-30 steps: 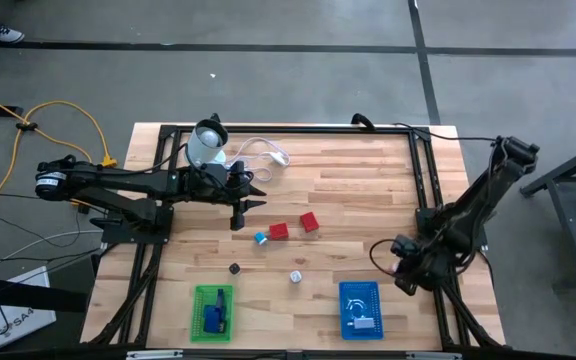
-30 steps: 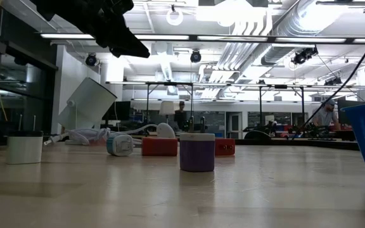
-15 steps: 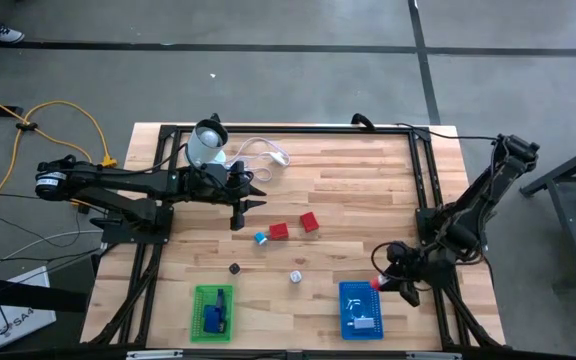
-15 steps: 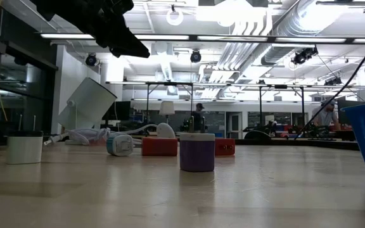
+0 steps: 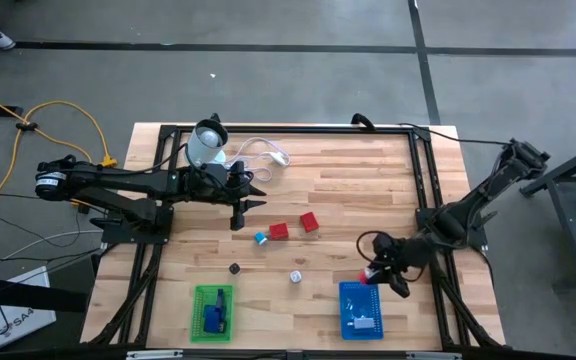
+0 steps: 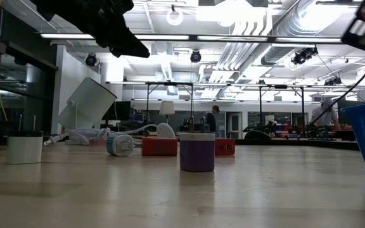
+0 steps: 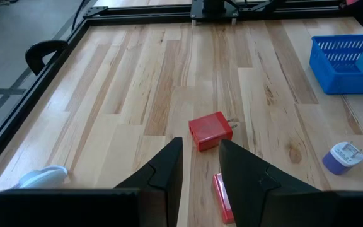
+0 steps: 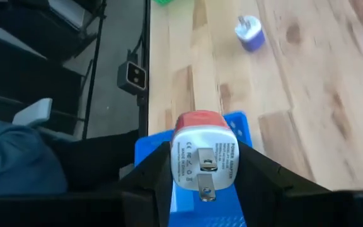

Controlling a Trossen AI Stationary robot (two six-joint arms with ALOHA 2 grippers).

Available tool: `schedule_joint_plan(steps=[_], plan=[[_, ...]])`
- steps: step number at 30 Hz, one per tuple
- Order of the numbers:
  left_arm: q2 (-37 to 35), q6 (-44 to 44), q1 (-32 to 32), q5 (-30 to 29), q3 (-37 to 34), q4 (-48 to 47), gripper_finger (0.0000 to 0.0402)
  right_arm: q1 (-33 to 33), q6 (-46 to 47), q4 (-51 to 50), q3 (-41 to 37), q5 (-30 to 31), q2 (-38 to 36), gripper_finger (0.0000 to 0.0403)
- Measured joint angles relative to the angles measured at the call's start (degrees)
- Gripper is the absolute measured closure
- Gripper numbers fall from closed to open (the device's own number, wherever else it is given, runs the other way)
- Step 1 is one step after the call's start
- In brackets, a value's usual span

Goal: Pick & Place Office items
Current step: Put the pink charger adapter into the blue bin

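Jaws on my right gripper (image 8: 201,165) are clenched on a red-and-white plug (image 8: 200,151), prongs facing the wrist camera. I read it hovering at the far edge of the blue basket (image 5: 360,308), near-right on the counter (image 5: 368,190). Left gripper (image 7: 200,167) hangs mid-left over the counter, jaws slightly parted, nothing between them. Ahead of it lie two red blocks (image 5: 310,221) (image 5: 278,231), a small blue piece (image 5: 261,238), a purple plug (image 5: 295,277) and a black piece (image 5: 235,268). Green basket (image 5: 213,311) near-left holds a blue item (image 5: 215,315).
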Motion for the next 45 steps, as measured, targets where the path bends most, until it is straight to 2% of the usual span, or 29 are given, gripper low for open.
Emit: schedule_joint_plan(steps=[11, 19, 29, 37, 45], plan=[[0.0, 0.0, 0.01, 0.01, 0.0, 0.0, 0.0304, -5.62, -14.12, 0.02, 8.98, -6.21, 6.86, 0.0276], [0.0, 0.0, 0.01, -0.01, 0.0, 0.0, 0.0304, -6.02, -21.76, 0.01, 13.89, -6.93, 10.37, 0.0276], [0.0, 0.0, 0.01, 0.01, 0.0, 0.0, 0.0304, -5.98, -22.12, -1.31, 14.3, -7.01, 10.48, 0.0275], [0.0, 0.0, -0.01, -0.01, 0.0, 0.0, 0.0304, -5.98, -21.83, -9.82, 14.31, -3.34, 10.57, 0.0275], [0.0, 0.0, 0.01, 0.01, 0.0, 0.0, 0.0304, -5.14, -19.84, -13.46, 14.36, -4.56, 16.66, 0.0275]])
